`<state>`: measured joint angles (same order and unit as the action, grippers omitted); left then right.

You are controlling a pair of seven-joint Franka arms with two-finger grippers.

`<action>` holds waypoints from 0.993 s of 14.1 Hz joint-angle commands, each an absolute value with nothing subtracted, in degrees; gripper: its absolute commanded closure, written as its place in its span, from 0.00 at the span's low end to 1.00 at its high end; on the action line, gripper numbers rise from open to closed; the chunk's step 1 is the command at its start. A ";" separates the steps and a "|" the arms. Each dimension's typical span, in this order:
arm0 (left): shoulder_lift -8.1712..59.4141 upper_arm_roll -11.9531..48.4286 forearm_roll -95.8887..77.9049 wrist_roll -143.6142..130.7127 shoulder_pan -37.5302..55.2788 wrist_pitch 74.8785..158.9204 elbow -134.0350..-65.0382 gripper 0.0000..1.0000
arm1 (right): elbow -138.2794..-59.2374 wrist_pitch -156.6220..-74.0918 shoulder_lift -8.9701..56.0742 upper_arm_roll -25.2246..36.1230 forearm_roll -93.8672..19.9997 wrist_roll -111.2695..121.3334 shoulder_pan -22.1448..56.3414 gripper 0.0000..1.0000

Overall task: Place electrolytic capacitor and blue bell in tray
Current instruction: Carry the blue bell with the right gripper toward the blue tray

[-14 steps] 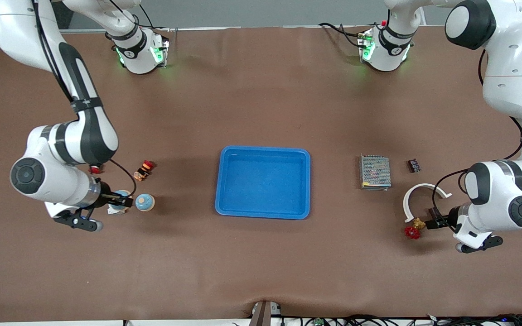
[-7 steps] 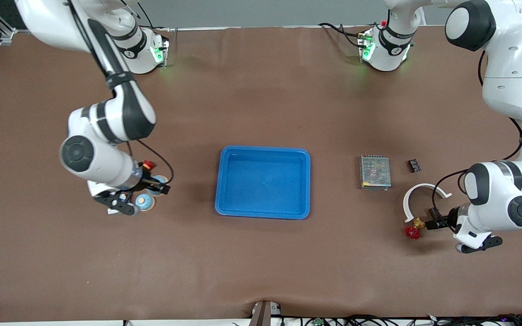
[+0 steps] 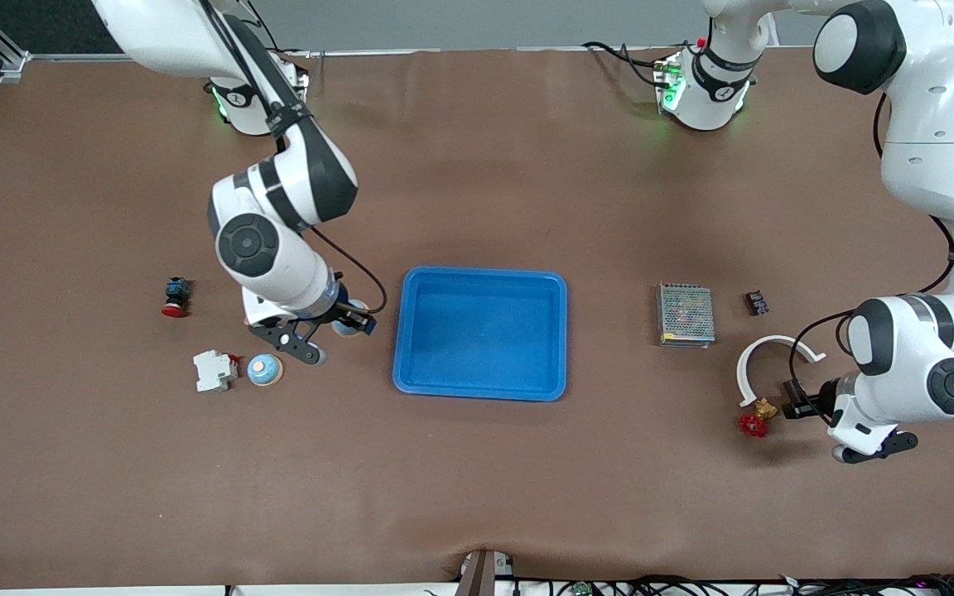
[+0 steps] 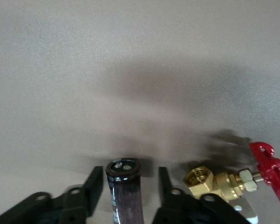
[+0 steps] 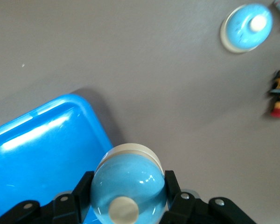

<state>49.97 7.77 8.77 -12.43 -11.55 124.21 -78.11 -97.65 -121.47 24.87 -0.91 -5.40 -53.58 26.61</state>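
While round light-blue bell with cream base and button (image 5: 128, 184) sits clamped in right gripper (image 3: 350, 323), it hangs over bare table just beside shallow bright blue plastic tray (image 3: 480, 333), rim not crossed. Dark cylindrical electrolytic capacitor (image 4: 126, 189) stands between fingers of left gripper (image 3: 793, 408), low at table toward left arm's end; grasp looks not firm. Brass valve with red handwheel (image 4: 233, 179) just beside. Risk: bell clips tray rim; capacitor slips, or finger nudges valve. Second blue bell (image 3: 264, 369) on table.
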 commanded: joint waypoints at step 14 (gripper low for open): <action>46.50 8.35 9.84 -14.24 -10.81 120.43 -76.64 0.90 | -96.68 -132.80 35.68 0.09 -3.96 -66.97 38.93 1.00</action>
